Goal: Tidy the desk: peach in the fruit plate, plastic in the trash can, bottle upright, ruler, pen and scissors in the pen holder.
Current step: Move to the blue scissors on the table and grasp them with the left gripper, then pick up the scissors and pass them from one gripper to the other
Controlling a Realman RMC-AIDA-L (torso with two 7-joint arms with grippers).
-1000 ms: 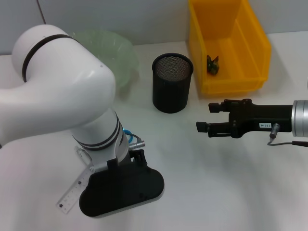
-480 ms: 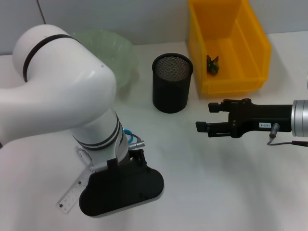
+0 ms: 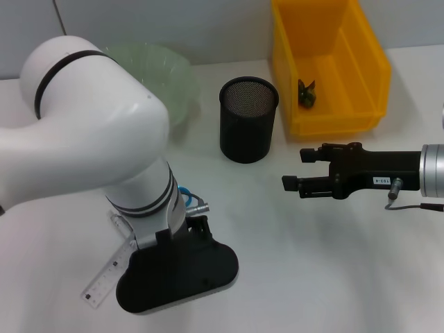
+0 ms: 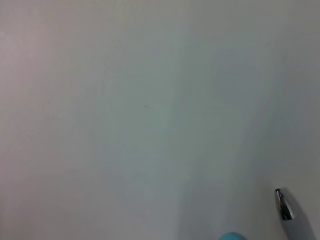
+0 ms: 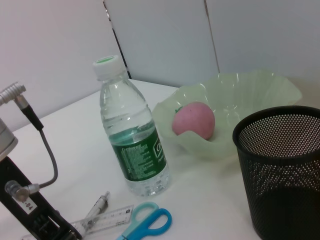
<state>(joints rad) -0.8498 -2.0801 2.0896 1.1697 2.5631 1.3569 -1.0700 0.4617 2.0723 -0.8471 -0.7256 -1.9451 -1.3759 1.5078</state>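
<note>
1. On the far left of the head view, the clear ruler (image 3: pixel 107 272) lies flat on the white desk (image 3: pixel 312 263). Part of it is hidden under the left arm.
2. The left gripper (image 3: pixel 177 274) hangs low over the desk just beside the ruler. It is most likely holding something, but I cannot tell what.
3. The right wrist view shows the pen (image 5: pixel 96 208), the ruler (image 5: pixel 107 219) and the blue scissors (image 5: pixel 146 223) lying close together on the desk.
4. The bottle (image 5: pixel 131 131) stands upright just behind them.
5. The pink peach (image 5: pixel 194 120) sits in the green fruit plate (image 3: pixel 173 76) at the back.
6. The black pen holder (image 3: pixel 248 119) stands in the middle of the desk.
7. The yellow trash can (image 3: pixel 329 66) is at the back right, with a small dark piece of plastic (image 3: pixel 307 93) inside.
8. The right gripper (image 3: pixel 295 170) hovers above the desk, in front of the trash can. Its fingers are spread apart and hold nothing.
</note>
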